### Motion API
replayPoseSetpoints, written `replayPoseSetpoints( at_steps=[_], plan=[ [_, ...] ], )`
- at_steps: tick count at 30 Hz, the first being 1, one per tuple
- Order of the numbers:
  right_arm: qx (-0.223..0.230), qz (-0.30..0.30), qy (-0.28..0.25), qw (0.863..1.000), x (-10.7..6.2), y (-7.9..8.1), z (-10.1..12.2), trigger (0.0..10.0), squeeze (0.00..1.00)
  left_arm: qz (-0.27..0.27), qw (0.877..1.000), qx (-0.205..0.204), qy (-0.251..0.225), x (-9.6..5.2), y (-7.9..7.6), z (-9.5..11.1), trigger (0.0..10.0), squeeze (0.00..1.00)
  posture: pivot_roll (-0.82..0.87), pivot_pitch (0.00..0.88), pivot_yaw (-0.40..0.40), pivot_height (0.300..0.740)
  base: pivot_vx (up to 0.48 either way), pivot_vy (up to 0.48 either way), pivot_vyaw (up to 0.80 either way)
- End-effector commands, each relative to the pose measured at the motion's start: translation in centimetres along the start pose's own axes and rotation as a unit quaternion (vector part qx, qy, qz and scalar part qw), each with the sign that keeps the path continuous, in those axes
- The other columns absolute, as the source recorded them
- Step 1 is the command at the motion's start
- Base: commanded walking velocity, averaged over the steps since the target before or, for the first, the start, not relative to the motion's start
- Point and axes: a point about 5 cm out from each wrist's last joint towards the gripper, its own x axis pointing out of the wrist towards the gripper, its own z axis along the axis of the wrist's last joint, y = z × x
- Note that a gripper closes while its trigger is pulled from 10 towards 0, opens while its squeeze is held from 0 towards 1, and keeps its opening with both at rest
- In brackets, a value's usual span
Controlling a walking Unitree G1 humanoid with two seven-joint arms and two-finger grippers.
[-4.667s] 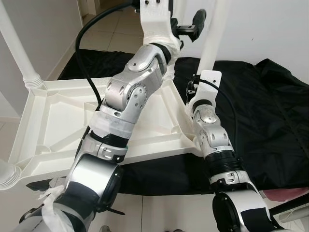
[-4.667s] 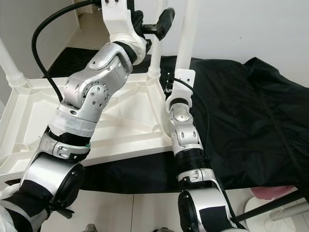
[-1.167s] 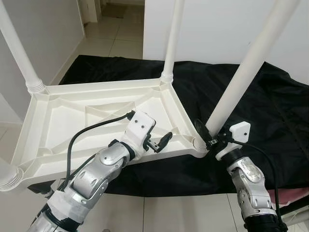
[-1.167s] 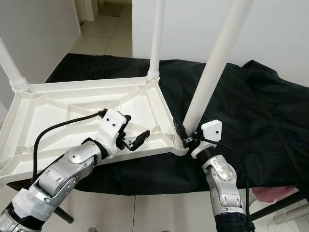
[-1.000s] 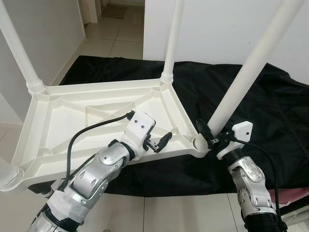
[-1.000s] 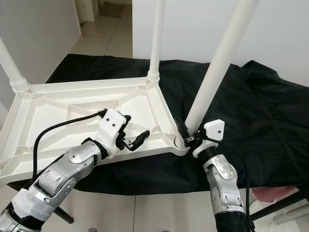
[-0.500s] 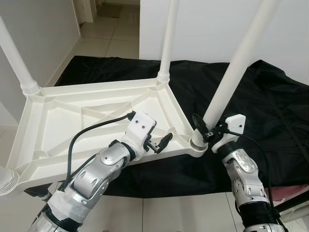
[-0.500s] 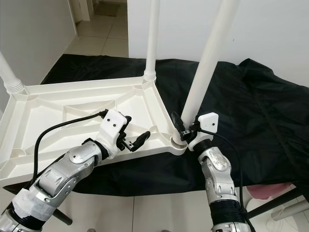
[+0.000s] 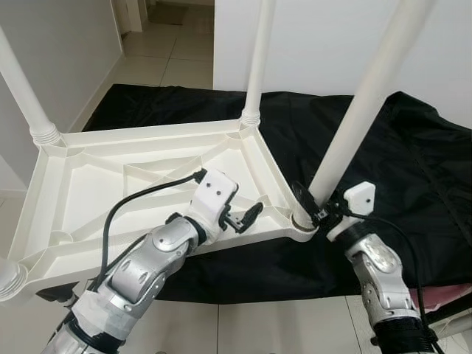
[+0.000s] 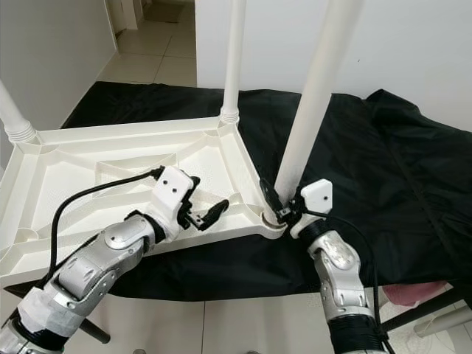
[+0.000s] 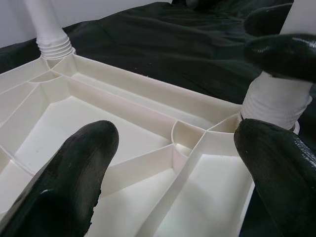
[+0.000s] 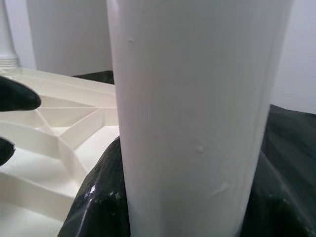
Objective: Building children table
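Observation:
A white plastic table top [image 9: 110, 184] lies upside down on a black cloth [image 9: 413, 169], with white legs standing up from its corners. My right gripper [image 9: 313, 209] is shut on the near right leg [image 9: 361, 110] just above its socket. In the right wrist view the black fingers [image 12: 98, 207] wrap both sides of that leg [image 12: 192, 98]. My left gripper [image 9: 243, 218] is open and holds nothing. It hovers over the near rim of the table top, just left of that socket. In the left wrist view it [image 11: 175, 143] looks along the ribbed underside [image 11: 98, 118].
A far leg [image 9: 258, 59] and a left leg [image 9: 26, 88] stand upright, and another corner socket [image 9: 11, 276] is at the near left. Tiled floor [image 9: 177, 59] runs beyond the cloth and a white wall stands behind. A pink item [image 9: 450, 299] lies at the lower right.
The left arm has come down from high beside the leg to the table top's level. Over the last second the right gripper stays clamped at the leg's base and the left stays open.

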Motion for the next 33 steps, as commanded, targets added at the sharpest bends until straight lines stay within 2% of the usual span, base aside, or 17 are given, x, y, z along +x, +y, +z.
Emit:
replayPoseSetpoints(
  at_steps=[1,8,20,22,27,33],
  plan=[
    [0.023,-0.003,0.063,0.998,-1.4,0.3,-2.5,10.0,0.0,-0.061,0.998,0.004,0.0,-0.1,-0.6,0.1,10.0,0.0,-0.02,0.018,-0.034,0.74,0.0,0.0,0.0],
    [0.013,-0.002,0.065,0.998,-1.6,0.2,-2.6,10.0,0.0,-0.066,0.998,0.002,0.0,0.0,-0.8,0.2,10.0,0.0,-0.02,0.017,-0.031,0.74,0.0,0.0,0.0],
    [-0.024,0.042,0.061,0.997,-0.9,1.3,-2.7,10.0,0.0,-0.067,0.998,0.005,0.001,0.0,-0.8,0.3,10.0,0.0,-0.02,0.016,-0.03,0.74,0.0,0.0,0.0],
    [-0.039,0.057,0.059,0.996,-0.8,1.8,-2.6,10.0,0.0,-0.064,0.998,0.004,0.001,0.0,-0.7,0.3,10.0,0.0,-0.01,0.019,-0.032,0.74,0.0,0.0,0.0],
    [-0.022,0.053,0.057,0.997,-0.8,2.0,-2.7,10.0,0.0,-0.062,0.998,0.003,0.0,0.0,-0.6,0.3,10.0,0.0,-0.01,0.023,-0.033,0.74,0.0,0.0,0.0],
    [0.037,0.022,0.053,0.998,-0.6,1.5,-3.0,10.0,0.0,-0.061,0.998,0.004,-0.001,0.1,-0.5,0.5,10.0,0.0,-0.01,0.024,-0.03,0.74,0.0,0.0,0.0]
  ],
)
